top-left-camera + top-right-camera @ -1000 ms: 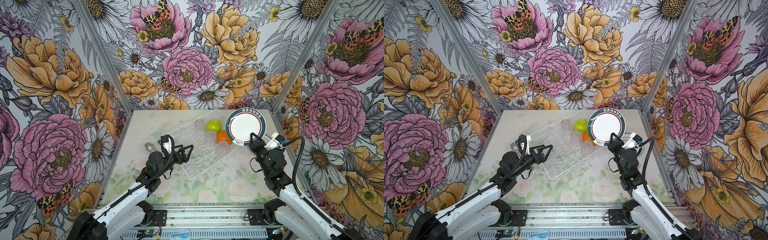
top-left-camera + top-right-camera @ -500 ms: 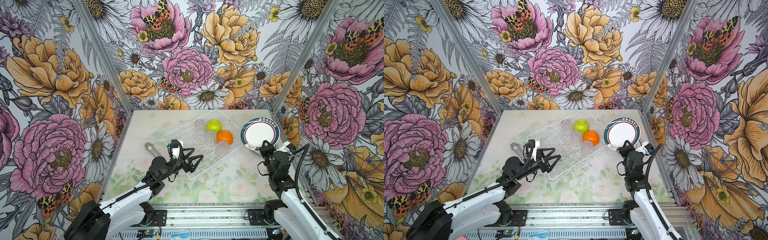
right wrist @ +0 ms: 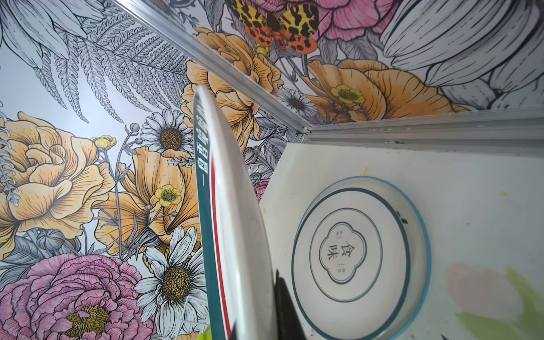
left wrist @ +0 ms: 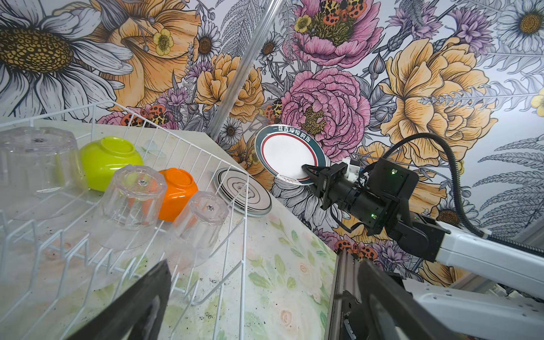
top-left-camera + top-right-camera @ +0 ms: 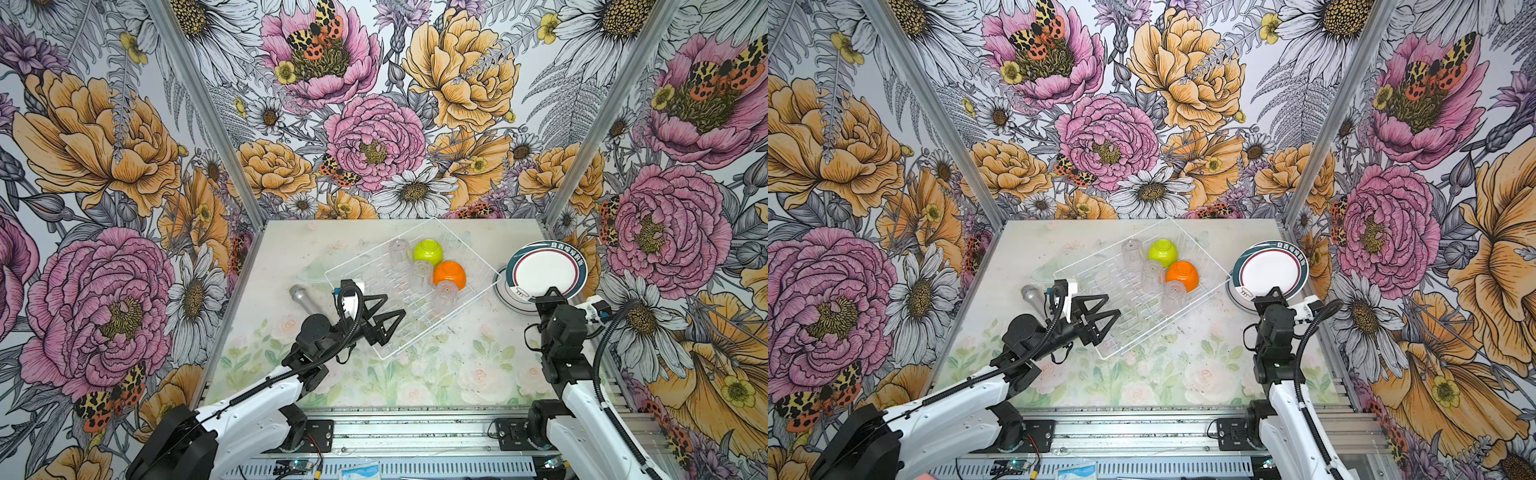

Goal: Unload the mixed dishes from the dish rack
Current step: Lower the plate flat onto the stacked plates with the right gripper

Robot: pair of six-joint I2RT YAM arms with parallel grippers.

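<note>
White wire forms the dish rack point(image 5: 399, 332), set askew on the surface point(image 5: 436, 382). In both top views three clear tumblers point(image 5: 422, 270), a lime-green bowl point(image 5: 428, 251) and an orange bowl point(image 5: 449, 274) sit in its far half. A grey metal cylinder point(image 5: 303, 296) lies just beside its left edge, and neither wrist view catches it.

The left wrist view adds that the tumblers and bowls stand mouth down. It also shows the right fingers point(image 4: 315, 172) pressed together on the lower rim of a teal-rimmed plate point(image 4: 290, 154), pinching it tilted in the air to the right of the rack.

Only the right wrist view shows that plate edge-on. It also shows the ringed face and printed centre mark of another plate point(image 3: 353, 253), which lies flat on the surface below. From above, the held plate half covers this flat one.

The left fingers point(image 4: 132, 306) are spread wide and hold nothing. In both top views they hang over the rack's near left corner; whether they touch the wire I cannot tell.
</note>
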